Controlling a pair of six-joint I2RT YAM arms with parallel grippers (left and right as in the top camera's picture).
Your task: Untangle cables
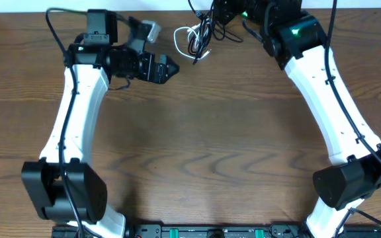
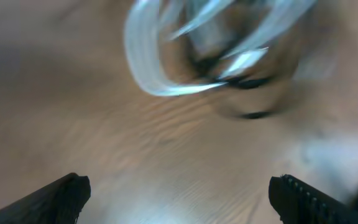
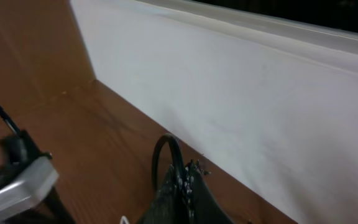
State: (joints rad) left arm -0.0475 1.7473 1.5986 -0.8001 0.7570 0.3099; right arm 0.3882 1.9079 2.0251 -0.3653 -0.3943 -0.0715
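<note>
The cables hang tangled in the air from my right gripper: a white cable [image 1: 182,37] in loops, with black cables [image 1: 201,41] across its right side. My left gripper [image 1: 170,67] is open and empty just left of the tangle. In the blurred left wrist view its fingers [image 2: 179,190] are wide apart over bare wood, with the white cable [image 2: 145,68] and a dark cable [image 2: 247,82] ahead. My right gripper [image 1: 219,20] is over the tangle's far right. In the right wrist view its fingers [image 3: 188,177] are shut on a black cable loop [image 3: 164,149].
A white wall [image 3: 241,93] runs right behind the cables along the wooden table's [image 1: 204,152] far edge. The left arm's wrist camera [image 3: 17,183] shows at the lower left of the right wrist view, close to my right gripper.
</note>
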